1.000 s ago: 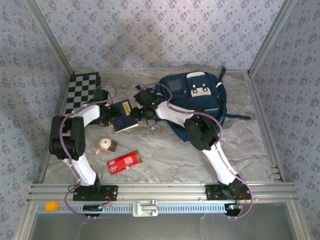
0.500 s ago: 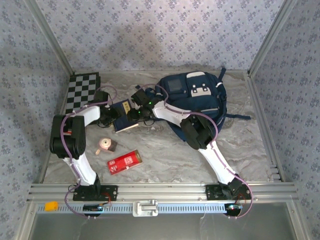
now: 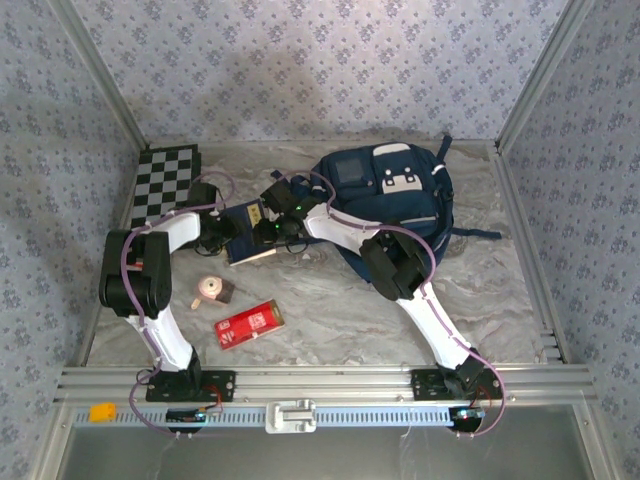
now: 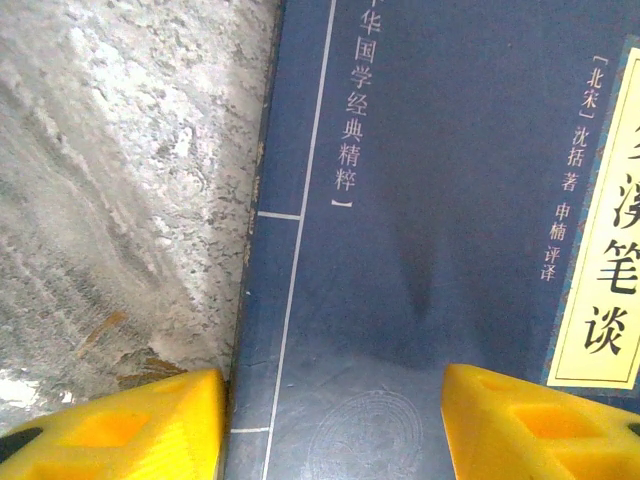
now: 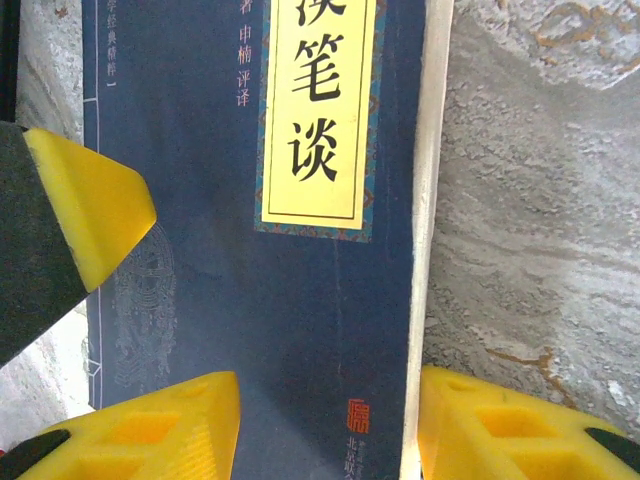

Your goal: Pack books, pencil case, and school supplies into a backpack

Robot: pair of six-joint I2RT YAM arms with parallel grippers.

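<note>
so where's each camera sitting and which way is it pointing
top external: above and behind the bases, facing down and forward over table, backpack, navy book; left arm and right arm whole.
left wrist: faces down at the book's spine edge; own yellow jaws at bottom.
right wrist: faces down at the book's page edge and yellow label; own jaws at bottom, left arm's finger at left.
shared: both wrist views see that book.
</note>
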